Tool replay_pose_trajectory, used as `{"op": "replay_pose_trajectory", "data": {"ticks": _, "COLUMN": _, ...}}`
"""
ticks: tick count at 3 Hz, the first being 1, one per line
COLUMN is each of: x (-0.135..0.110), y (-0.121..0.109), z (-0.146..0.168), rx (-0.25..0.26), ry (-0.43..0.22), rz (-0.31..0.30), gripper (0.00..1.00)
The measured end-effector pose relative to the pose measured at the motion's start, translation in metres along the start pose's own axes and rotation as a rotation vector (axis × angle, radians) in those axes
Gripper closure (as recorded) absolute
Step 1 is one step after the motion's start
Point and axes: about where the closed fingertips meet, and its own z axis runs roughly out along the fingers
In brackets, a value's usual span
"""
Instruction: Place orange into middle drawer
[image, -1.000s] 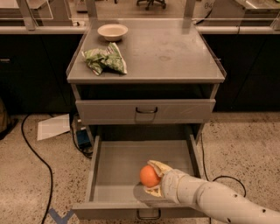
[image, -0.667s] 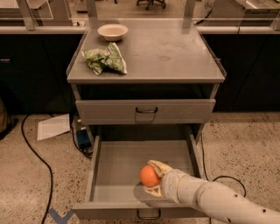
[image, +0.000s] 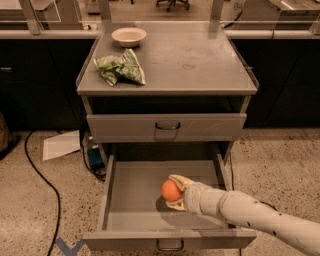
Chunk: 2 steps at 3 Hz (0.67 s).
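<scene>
- Camera view, lower centre: the gripper (image: 176, 191) reaches in from the lower right on a pale arm (image: 250, 212) and sits over the open middle drawer (image: 131, 212).
- Its two fingers (image: 181, 179) are clamped above and below the orange (image: 171, 190).
- The orange is inside the drawer's outline, right of centre, with a shadow on the tray floor beneath it; contact with the floor cannot be told.
- Above it, the upper drawer (image: 210, 127) is pushed in.
- Cabinet top (image: 200, 60), upper left: cream bowl (image: 129, 36), with a green-and-white snack bag (image: 120, 69) just below it.

One orange (image: 170, 190), one bowl (image: 129, 36), one snack bag (image: 120, 69), two drawers (image: 120, 128), one pincer (image: 176, 192) over the middle drawer (image: 134, 202).
</scene>
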Motion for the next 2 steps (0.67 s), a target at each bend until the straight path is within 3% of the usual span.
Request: {"op": "replay_pose_trajectory", "data": {"ticks": 2, "x": 0.097, "y": -0.012, "z": 0.072, "rx": -0.005, "ry": -0.034, "rz": 0.022, "gripper": 1.00}}
